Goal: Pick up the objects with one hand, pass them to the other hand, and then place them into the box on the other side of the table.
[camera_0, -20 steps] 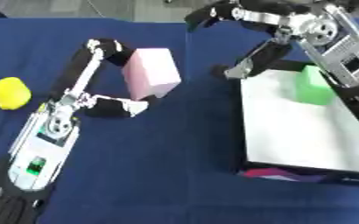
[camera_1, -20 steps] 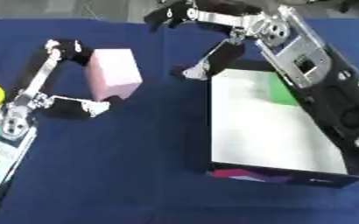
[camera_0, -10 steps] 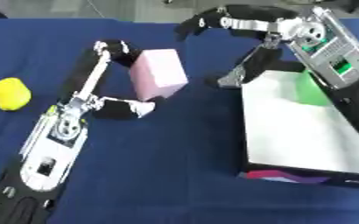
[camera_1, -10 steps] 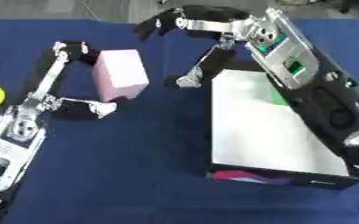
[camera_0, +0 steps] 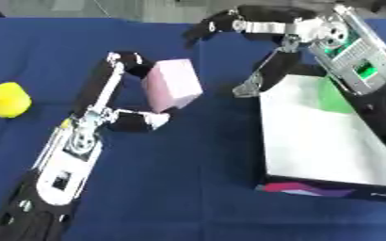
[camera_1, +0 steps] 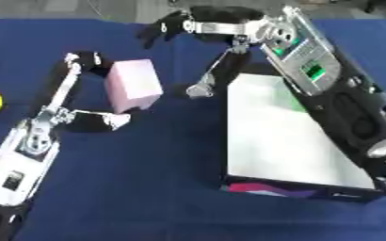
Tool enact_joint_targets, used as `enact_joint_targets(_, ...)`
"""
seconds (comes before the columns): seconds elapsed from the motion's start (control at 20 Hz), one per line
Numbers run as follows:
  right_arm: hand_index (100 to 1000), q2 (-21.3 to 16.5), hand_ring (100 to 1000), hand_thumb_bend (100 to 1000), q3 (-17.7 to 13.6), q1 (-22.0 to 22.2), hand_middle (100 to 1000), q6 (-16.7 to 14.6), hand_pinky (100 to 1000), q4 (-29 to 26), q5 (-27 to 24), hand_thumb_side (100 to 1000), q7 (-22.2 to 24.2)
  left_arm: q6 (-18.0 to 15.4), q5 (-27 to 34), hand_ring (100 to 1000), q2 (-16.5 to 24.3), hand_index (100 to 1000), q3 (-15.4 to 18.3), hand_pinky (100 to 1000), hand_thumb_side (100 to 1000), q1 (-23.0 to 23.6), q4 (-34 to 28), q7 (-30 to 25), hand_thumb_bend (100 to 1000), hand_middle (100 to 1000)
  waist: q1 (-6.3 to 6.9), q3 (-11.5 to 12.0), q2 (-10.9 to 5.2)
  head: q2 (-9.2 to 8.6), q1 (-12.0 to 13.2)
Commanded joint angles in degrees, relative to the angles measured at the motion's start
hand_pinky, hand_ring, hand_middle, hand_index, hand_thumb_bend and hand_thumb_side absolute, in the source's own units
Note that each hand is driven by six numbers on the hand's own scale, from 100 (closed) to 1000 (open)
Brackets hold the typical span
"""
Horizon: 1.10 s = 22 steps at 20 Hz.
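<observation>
A dark blue cloth covers the table (camera_0: 188,188), with a grey floor showing past its far edge. Near the middle, a pale pink foam-like block (camera_0: 172,84), box-shaped with soft edges and matte faces, is tilted with one corner pointing down and appears raised above the cloth. The left hand (camera_0: 114,110) grips it: the long fingers (camera_0: 124,61) curl over its upper left edge and the thumb presses from below at its lower corner. The right hand (camera_0: 258,44) reaches in from the upper right with fingers spread and relaxed, holding nothing; its dark fingertips (camera_0: 203,29) hang above and beyond the block, apart from it, and its thumb points down beside the box's far-left corner. On the right stands an open white cardboard box with a dark outer wall (camera_0: 328,188), and a green object (camera_0: 334,100) lies inside at its far end. A yellow rounded object (camera_0: 8,99) sits on the cloth at the far left, well apart from the block.
</observation>
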Motion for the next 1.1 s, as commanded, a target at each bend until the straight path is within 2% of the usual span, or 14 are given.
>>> enact_joint_targets(0.05,968,-0.2,954,375,-0.3,-1.3,838,0.0,890,-0.6,1.0,286,0.0,-0.3,-0.2,531,-0.8,470,0.5,648,100,-1.4,-0.5,0.7,100,427,-0.71,0.0,-0.03,-0.51,-0.2)
enact_joint_targets(0.3,941,1.0,949,388,0.1,-1.9,821,-0.6,888,1.1,4.2,307,-0.1,-0.2,0.1,529,-1.9,471,0.4,647,100,-1.6,-1.1,1.0,100,426,-0.79,0.2,0.24,-0.56,-0.4)
enact_joint_targets(0.35,932,1.2,946,360,0.1,-2.1,816,-0.7,887,1.5,4.9,314,-0.2,-0.1,0.2,529,-2.0,471,0.4,647,100,-1.5,-1.1,1.0,100,426,-0.81,0.2,0.27,-0.58,-0.4)
enact_joint_targets(0.4,928,1.4,943,391,0.2,-2.3,810,-0.8,887,1.9,5.4,302,-0.4,-0.1,0.2,528,-2.3,472,0.4,647,100,-1.5,-1.1,1.1,100,425,-0.82,0.2,0.3,-0.59,-0.4)
enact_joint_targets(0.65,917,2.0,937,394,0.5,-3.0,782,-0.8,885,3.1,7.4,306,-1.2,0.4,1.0,526,-3.4,473,0.6,647,100,-1.3,-1.4,1.4,100,422,-0.92,0.3,0.41,-0.74,-0.5)
enact_joint_targets(1.1,920,2.2,938,396,0.8,-3.2,774,-0.7,885,3.7,8.5,322,-1.7,0.6,1.9,523,-4.2,474,0.4,645,100,-1.3,-1.8,1.7,100,418,-0.98,0.2,0.63,-0.74,-0.5)
